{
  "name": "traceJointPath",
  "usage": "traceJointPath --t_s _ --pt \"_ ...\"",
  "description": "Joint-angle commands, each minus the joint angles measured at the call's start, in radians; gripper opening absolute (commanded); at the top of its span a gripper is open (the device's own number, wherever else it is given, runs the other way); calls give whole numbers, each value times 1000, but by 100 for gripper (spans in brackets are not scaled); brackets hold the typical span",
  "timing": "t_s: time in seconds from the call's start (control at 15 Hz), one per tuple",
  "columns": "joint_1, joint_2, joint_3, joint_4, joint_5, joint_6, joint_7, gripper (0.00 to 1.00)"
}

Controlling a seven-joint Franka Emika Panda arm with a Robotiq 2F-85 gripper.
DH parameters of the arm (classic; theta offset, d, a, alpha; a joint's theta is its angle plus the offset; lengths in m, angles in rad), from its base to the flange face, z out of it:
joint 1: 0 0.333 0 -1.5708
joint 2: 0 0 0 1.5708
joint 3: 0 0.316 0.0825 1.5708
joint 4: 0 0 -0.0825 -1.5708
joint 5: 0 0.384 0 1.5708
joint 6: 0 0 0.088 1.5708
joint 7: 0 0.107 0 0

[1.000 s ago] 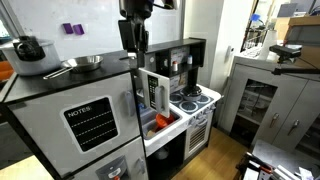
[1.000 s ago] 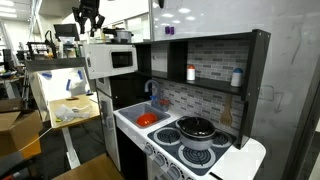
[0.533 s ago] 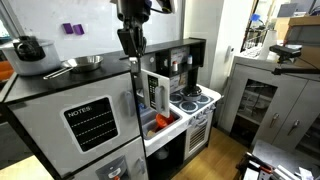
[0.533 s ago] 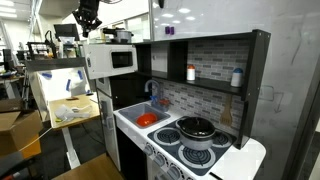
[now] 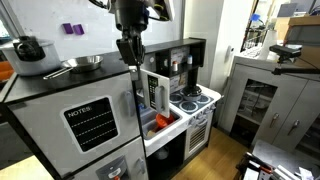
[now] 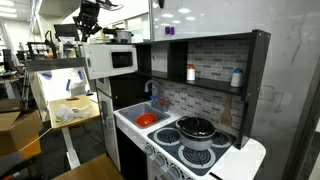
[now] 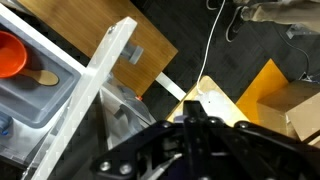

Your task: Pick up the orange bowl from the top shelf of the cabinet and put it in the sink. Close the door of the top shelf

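Since the earlier frame the gripper point(image 5: 128, 50) has moved down slightly above the cabinet point(image 5: 60, 95); its jaws are closed and empty.

In an exterior view the bowl point(image 5: 161, 122) sits in the sink point(image 5: 171, 129), and the panel point(image 5: 88, 122) reads "NOTES".

In an exterior view the bowl point(image 6: 147, 119) is again in the sink point(image 6: 136, 110).

In the wrist view the bowl point(image 7: 8, 55) is at 10 o'clock in the sink point(image 7: 30, 100), with a pale utensil point(image 7: 45, 77) beside it.

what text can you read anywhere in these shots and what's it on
"NOTES": white letters on the black panel, seen in an exterior view.
Two small purple squares on the back wall: too blurred to read.
Labels on the two jars on the shelf: too small to read.
Wrist view: no text.
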Motion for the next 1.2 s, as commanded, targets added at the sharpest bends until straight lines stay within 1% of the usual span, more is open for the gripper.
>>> traceJointPath --t_s 0.0,0.2,0.67,1.13 --pt "-3 -11 5 -32 11 4 -17 0" --pt "-1 -27 7 -94 -7 56 -2 0" --pt "4 -73 11 -261 -93 286 29 0" --pt "9 -155 23 -370 -195 373 66 0"
